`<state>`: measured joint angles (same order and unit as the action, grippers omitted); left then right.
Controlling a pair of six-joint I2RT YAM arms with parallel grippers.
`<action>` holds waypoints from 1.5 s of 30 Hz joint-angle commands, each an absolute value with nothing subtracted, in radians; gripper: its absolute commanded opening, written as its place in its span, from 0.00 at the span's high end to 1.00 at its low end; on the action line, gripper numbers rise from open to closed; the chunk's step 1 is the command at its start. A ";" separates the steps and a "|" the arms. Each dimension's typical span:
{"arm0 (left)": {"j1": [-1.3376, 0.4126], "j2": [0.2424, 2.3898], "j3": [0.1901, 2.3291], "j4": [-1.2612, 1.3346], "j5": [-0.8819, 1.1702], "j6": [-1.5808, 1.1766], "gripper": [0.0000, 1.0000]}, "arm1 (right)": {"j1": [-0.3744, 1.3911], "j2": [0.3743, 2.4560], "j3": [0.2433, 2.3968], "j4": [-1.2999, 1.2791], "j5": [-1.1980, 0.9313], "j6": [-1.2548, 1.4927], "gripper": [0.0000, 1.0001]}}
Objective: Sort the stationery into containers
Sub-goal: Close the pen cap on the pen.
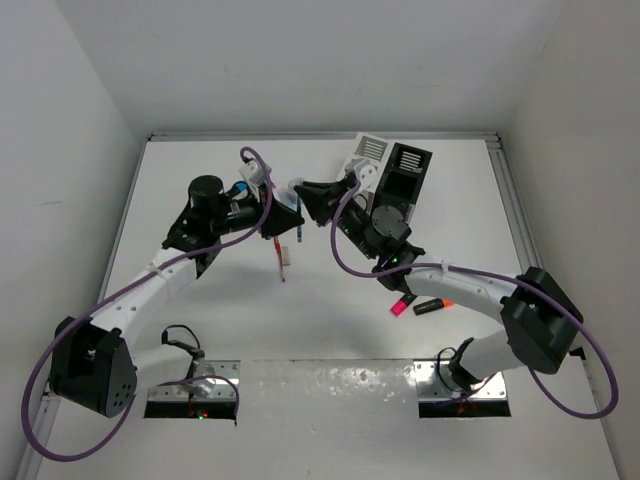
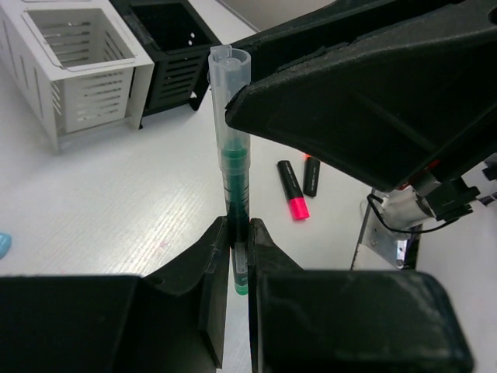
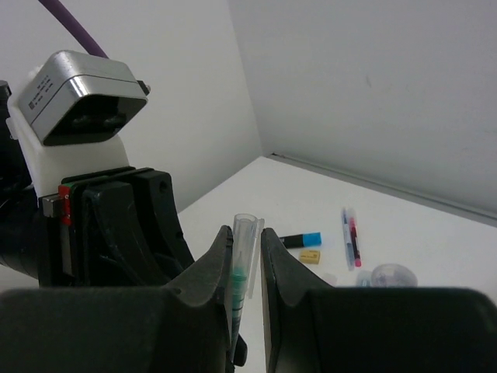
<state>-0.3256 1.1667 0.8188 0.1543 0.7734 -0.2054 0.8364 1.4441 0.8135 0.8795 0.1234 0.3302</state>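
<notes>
Left gripper (image 2: 239, 235) and right gripper (image 3: 247, 242) both pinch the green pen (image 2: 233, 175), one at each end

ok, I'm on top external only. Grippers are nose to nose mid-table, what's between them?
Observer: A green pen with a clear cap; left wrist shows the left gripper shut on its green end.
Operator: Right one on it too?
Observer: Yes, the right gripper is shut on the capped part.
Operator: Anything hidden behind the arms?
Observer: Right wrist shows a blue-ended highlighter and a beige eraser lying on the table.
</notes>
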 commanded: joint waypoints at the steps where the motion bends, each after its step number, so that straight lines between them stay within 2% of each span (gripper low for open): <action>1: -0.304 1.118 0.893 0.528 0.784 -0.247 1.00 | 0.885 1.520 0.706 0.643 0.098 0.339 1.00; 10: -0.284 1.117 0.890 0.542 0.756 -0.242 1.00 | 0.913 1.534 0.629 0.660 0.127 0.338 1.00; 17: -0.287 1.109 0.885 0.444 0.753 -0.166 1.00 | 0.917 1.552 0.640 0.654 0.115 0.331 1.00; 18: -0.284 1.111 0.887 0.419 0.755 -0.134 1.00 | 0.914 1.549 0.664 0.623 0.109 0.339 0.96; 20: -0.284 1.109 0.890 0.327 0.756 -0.068 1.00 | 0.879 1.531 0.699 0.582 0.045 0.380 0.79; 26: -0.265 1.098 0.881 0.267 0.749 -0.020 1.00 | 0.764 1.411 0.715 0.517 -0.044 0.436 0.58; 27: -0.261 1.098 0.879 0.270 0.747 -0.018 1.00 | 0.749 1.392 0.727 0.491 -0.055 0.428 0.52; 32: -0.259 1.094 0.859 0.267 0.747 -0.006 1.00 | 0.696 1.255 0.770 0.361 -0.101 0.393 0.47; 36: -0.267 1.089 0.848 0.268 0.741 -0.006 1.00 | 0.667 1.223 0.898 0.255 -0.124 0.344 0.40; 40: -0.282 1.088 0.842 0.242 0.721 0.054 1.00 | 0.661 1.270 1.041 0.250 -0.178 0.334 0.30; 41: -0.285 1.086 0.842 0.238 0.716 0.061 1.00 | 0.660 1.285 1.069 0.270 -0.182 0.342 0.17; 45: -0.301 1.080 0.838 0.230 0.698 0.063 1.00 | 0.658 1.396 1.178 0.351 -0.179 0.422 0.13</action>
<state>-0.2832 1.1095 0.8280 0.2024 0.7120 0.0311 0.6628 1.3285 1.1225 0.2932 -0.1509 0.3779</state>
